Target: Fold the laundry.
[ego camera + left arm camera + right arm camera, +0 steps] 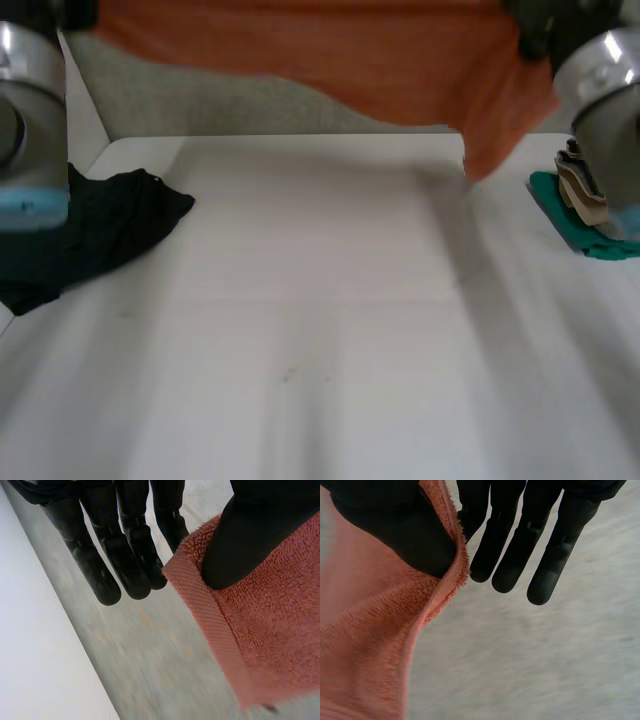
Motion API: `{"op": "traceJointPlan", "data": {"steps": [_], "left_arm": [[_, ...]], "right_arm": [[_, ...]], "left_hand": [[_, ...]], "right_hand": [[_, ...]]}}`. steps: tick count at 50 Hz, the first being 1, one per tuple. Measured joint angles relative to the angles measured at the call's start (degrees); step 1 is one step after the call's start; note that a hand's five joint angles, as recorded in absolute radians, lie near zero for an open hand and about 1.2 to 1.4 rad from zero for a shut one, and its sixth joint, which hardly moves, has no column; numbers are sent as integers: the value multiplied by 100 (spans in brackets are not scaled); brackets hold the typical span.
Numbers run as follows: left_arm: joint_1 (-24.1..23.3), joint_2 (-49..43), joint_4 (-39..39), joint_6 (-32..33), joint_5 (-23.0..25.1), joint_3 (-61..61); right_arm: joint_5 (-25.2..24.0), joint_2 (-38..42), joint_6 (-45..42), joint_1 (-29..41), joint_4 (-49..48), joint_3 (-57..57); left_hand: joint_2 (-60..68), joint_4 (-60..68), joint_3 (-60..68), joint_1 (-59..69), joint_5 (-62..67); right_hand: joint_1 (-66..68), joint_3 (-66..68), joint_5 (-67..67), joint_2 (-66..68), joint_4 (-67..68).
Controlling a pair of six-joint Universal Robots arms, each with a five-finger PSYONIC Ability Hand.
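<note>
White table (300,380) in front, a black garment (100,235) at left, folded teal cloth (580,215) at right. Beyond, an orange towel (350,50) hangs aloft, left hand (250,540) and right hand (405,530) each pinching its upper edge under a thumb.

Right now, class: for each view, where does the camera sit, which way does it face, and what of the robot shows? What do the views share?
Head view: between and behind the arms, facing down at the white table; left arm and right arm at its sides.
Left wrist view: on that wrist, facing along the palm; left hand pinches the orange towel.
Right wrist view: on that wrist, facing along the palm; right hand pinches the orange towel.
Shared: all three show the orange towel.
</note>
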Motion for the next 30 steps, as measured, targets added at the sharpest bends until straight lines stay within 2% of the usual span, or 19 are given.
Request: {"op": "traceJointPlan", "data": {"steps": [5, 10, 20, 21, 26, 30], "left_arm": [[122, -1, 102, -60, 115, -1118], [180, -208, 387, -73, 249, -2044], [114, -354, 752, -75, 425, -3053], [112, -339, 762, -75, 433, -3082], [150, -86, 770, -93, 510, -3279], [184, 179, 686, -152, 562, -3385]], "right_arm": [[-325, -38, 34, -38, 547, 930], [-568, 224, 101, -72, 643, 1779], [-447, 982, 760, -186, 652, 2255], [-440, 992, 818, -196, 669, 2250], [-511, 832, 1621, -410, 1045, 2114], [-742, 562, 2279, -737, 1571, 1961]], "left_hand": [[0, 0, 0, 0, 0], [0, 0, 0, 0, 0], [0, 0, 0, 0, 0], [0, 0, 0, 0, 0], [0, 0, 0, 0, 0], [0, 0, 0, 0, 0]], "right_hand": [[0, 0, -1, 0, 1], [0, 0, -1, 0, 1], [-25, -154, -206, -130, -174], [-68, -364, -445, -368, -395], [-3540, -3824, -4083, -3806, -3883], [-4387, -4725, -5013, -4613, -4823]]}}
